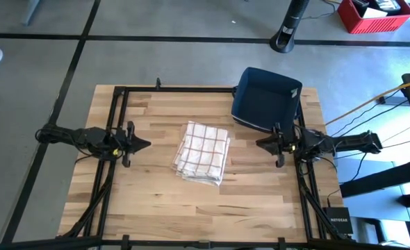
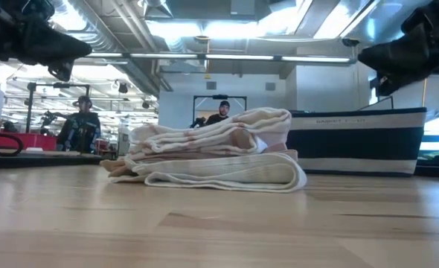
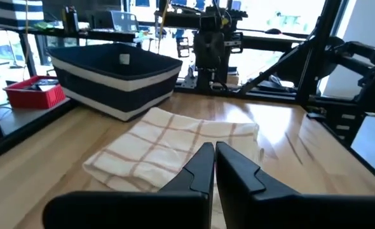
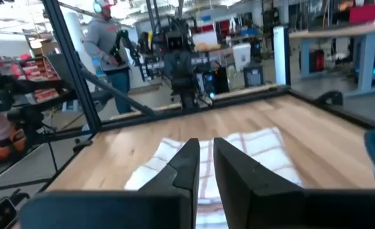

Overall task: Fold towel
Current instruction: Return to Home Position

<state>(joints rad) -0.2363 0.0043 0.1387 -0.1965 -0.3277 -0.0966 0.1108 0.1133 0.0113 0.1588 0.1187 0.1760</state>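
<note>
1. High view: the worktop (image 1: 260, 201) carries everything, with one arm raised above it at each side.
2. The basket (image 1: 267, 97), dark blue, sits toward the far edge, just beside the right arm's wrist. It looks like the one thing that arm could catch on its way back.
3. The towels (image 1: 203, 153) lie folded in one stack at the middle of the worktop, between the two hands, with the red-checked one on top. The low view shows the layers piled fairly squarely, with a pinkish one between the white ones.
4. The left hand (image 1: 144, 144) points at the stack from its own side, near it but apart. Its fingers are all but together and grip nothing.
5. The right hand (image 1: 260, 144) mirrors it from the other side, but slightly open and empty, and clear of the cloth.
6. The folding looks done, so only parking seems left. Draw each arm straight back along its own line, lifting before swinging, fingers closed so no cloth edge snags. Take the right arm clear of the basket wall.
</note>
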